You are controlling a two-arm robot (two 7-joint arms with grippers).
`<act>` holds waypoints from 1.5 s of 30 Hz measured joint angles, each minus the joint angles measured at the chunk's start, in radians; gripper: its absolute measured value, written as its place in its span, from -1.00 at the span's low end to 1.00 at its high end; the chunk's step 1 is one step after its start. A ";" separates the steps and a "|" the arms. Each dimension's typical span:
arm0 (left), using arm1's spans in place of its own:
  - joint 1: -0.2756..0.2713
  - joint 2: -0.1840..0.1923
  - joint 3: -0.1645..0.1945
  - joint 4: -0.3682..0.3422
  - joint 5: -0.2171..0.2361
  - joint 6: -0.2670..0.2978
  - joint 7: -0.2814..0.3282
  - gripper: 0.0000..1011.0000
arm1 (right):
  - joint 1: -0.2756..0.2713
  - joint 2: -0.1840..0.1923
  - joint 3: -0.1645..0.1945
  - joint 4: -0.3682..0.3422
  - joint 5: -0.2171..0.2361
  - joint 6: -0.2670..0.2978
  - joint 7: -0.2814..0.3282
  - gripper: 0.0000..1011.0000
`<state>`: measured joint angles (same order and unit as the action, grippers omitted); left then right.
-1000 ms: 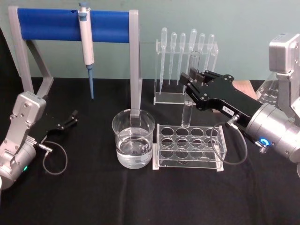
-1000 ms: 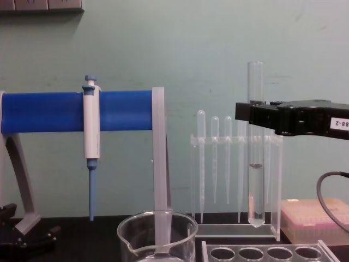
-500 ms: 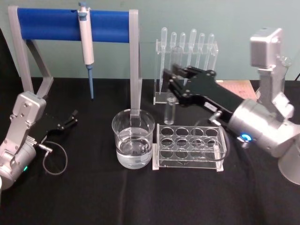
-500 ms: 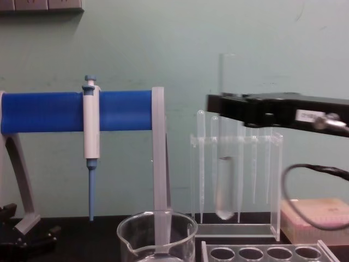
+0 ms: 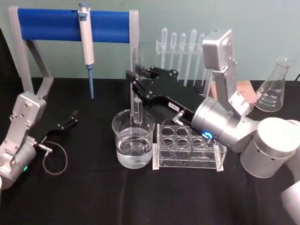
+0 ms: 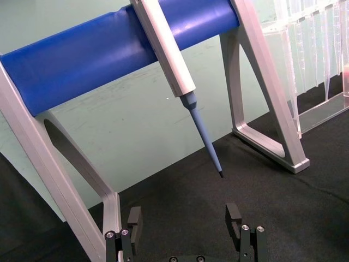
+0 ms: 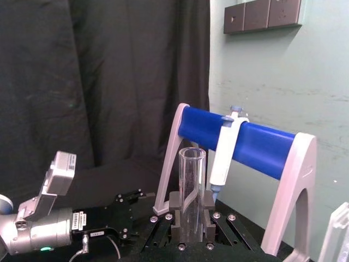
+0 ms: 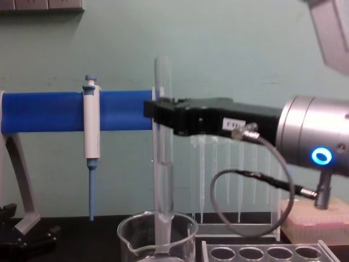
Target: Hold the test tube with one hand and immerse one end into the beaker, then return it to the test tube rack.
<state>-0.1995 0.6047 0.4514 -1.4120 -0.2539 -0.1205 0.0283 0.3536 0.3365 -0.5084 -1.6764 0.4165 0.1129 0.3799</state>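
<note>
The right gripper (image 5: pixel 136 80) has swung from over the rack (image 5: pixel 189 149) to centre frame, over the beaker (image 5: pixel 123 140). It's clenched on the test tube (image 8: pixel 162 158), round end still just above the rim, so immersion hasn't begun. Left gripper (image 5: pixel 70 118) sits parked lower left, fingers apart.

Head looks down, chest looks level across — both share the beaker (image 5: pixel 126 145).

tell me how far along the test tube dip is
Done: the test tube is out of the test tube rack, clamped upright in the right gripper. In hand: its lower end is just above the beaker rim, not yet in the water. Left: do the dip, then return it to the rack. The left gripper lies idle, open.
</note>
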 joint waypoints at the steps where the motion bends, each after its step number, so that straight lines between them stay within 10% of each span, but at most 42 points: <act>1: 0.000 0.000 0.000 0.000 0.000 0.000 0.000 0.98 | 0.000 -0.007 -0.005 0.015 -0.008 -0.016 0.003 -0.55; 18: 0.000 0.000 0.000 0.000 0.000 0.000 0.000 0.98 | -0.052 -0.079 -0.034 0.227 -0.089 -0.209 0.042 -0.55; 45: 0.000 0.000 0.000 0.000 0.000 0.000 0.000 0.98 | -0.088 -0.099 -0.007 0.253 -0.120 -0.244 0.044 -0.55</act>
<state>-0.1995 0.6047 0.4513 -1.4120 -0.2538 -0.1205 0.0283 0.2660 0.2372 -0.5157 -1.4234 0.2965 -0.1315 0.4241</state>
